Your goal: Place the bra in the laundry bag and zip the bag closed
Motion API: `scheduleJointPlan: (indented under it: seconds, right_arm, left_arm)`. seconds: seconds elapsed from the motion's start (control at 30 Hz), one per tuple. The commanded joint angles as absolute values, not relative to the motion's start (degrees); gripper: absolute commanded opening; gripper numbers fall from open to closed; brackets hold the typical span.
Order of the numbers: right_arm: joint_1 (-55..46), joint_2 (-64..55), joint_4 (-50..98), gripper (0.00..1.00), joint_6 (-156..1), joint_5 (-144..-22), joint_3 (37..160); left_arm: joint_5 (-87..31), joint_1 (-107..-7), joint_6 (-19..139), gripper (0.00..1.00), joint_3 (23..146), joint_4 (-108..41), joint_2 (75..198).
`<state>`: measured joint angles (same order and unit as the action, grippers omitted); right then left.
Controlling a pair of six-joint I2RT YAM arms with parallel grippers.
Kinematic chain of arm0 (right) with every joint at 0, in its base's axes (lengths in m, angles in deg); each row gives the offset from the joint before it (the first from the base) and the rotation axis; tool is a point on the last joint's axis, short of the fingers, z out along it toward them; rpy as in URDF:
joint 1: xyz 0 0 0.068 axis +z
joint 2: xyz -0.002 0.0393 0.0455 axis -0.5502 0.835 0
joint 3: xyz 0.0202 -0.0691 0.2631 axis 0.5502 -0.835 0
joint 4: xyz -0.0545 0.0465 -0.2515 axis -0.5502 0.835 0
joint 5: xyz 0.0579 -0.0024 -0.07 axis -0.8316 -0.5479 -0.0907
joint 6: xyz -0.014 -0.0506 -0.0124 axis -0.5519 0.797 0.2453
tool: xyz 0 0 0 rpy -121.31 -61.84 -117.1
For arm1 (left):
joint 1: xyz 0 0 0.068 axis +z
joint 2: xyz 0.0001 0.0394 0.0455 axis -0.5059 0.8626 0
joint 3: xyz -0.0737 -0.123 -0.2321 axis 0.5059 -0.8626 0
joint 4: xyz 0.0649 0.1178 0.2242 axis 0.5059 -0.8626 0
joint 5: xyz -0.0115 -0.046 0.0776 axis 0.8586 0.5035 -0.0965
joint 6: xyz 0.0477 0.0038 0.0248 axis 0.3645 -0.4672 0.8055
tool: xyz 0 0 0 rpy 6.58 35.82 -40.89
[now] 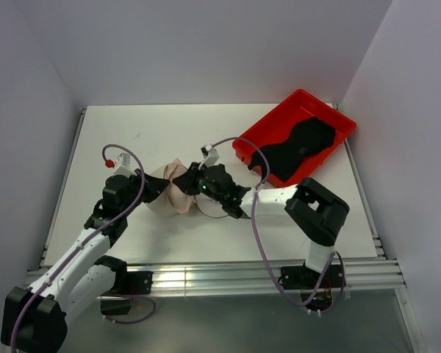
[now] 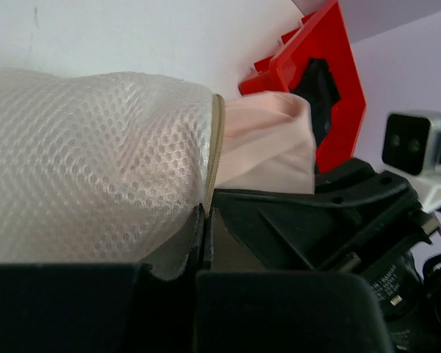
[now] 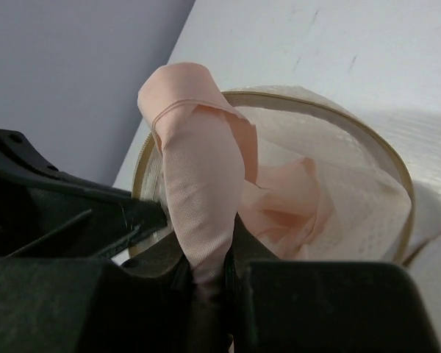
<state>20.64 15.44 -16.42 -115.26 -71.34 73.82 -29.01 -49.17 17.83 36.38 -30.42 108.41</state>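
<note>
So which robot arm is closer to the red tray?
Right. The right gripper holds the bra at the laundry bag's tray-side opening; the left gripper pinches the bag's rim from the side away from the red tray.

The left arm [image 1: 73, 257] and right arm [image 1: 275, 197] are white tubes between chunky black joint housings, each trailed by a thin mauve cable [image 1: 256, 224]. The left pincer [image 2: 206, 235] and right pincer [image 3: 206, 276] are matte black. A silver twin-lens camera [image 2: 419, 143] sits at the right wrist.
</note>
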Motion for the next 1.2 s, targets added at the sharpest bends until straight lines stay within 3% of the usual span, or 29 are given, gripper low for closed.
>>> scheduleJointPlan:
  seconds: [0.0, 0.37, 0.6, 0.73, 0.9, 1.17]
  right_arm:
    - [21.37, 19.44, -12.4, 0.0, -111.75, -75.74, 81.47]
    - [26.55, 22.71, -7.54, 0.0, -113.95, -74.25, 81.95]
    - [25.59, 11.49, -7.81, 0.0, -113.24, -70.91, 72.91]
    - [25.51, 5.23, -6.84, 0.0, -111.93, -71.87, 69.65]
    - [24.89, 2.41, -7.63, 0.0, -112.62, -74.86, 67.89]
    - [24.45, 6.79, -14.92, 0.01, -117.02, -77.33, 65.16]
  left_arm:
    - [-22.89, -49.37, 19.22, 0.0, 38.76, -24.96, 109.96]
    - [-22.53, -49.55, 20.8, 0.0, 37.71, -22.93, 108.12]
    - [-23.67, -49.55, 23.53, 0.0, 38.14, -24.69, 106.71]
    - [-16.57, -50.25, 23.09, 0.0, 39.28, -19.08, 111.0]
    - [-13.91, -56.83, 25.73, 0.0, 42.36, -15.19, 115.59]
    - [-16.11, -57.02, 25.64, 0.0, 34.55, -15.63, 106.28]
